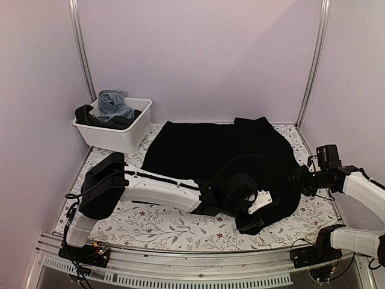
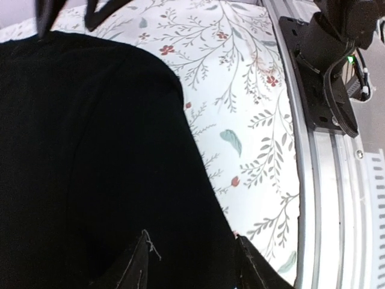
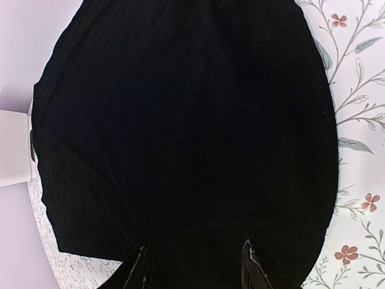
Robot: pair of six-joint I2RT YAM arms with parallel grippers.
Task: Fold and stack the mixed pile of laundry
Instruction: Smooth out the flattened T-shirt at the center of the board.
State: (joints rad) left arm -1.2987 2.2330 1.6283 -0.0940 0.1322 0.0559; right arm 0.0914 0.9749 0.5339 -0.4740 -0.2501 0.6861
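Note:
A large black cloth (image 1: 210, 150) lies spread flat across the middle of the floral table. My left arm reaches over it, and the left gripper (image 1: 264, 203) sits low at the cloth's near right corner. In the left wrist view its jaws stand apart around the cloth's edge (image 2: 120, 150), gripper (image 2: 192, 236) open. My right gripper (image 1: 299, 180) is at the cloth's right edge. In the right wrist view the gripper (image 3: 195, 244) is open, with black fabric (image 3: 186, 120) filling the gap between its fingers. Light blue jeans (image 1: 114, 103) and dark clothes (image 1: 89, 116) sit in the bin.
A white plastic bin (image 1: 117, 135) stands at the back left corner against the wall. The metal frame rail (image 2: 337, 180) runs along the table's near edge, with the right arm's base (image 2: 328, 72) mounted on it. Purple walls close in the back and both sides.

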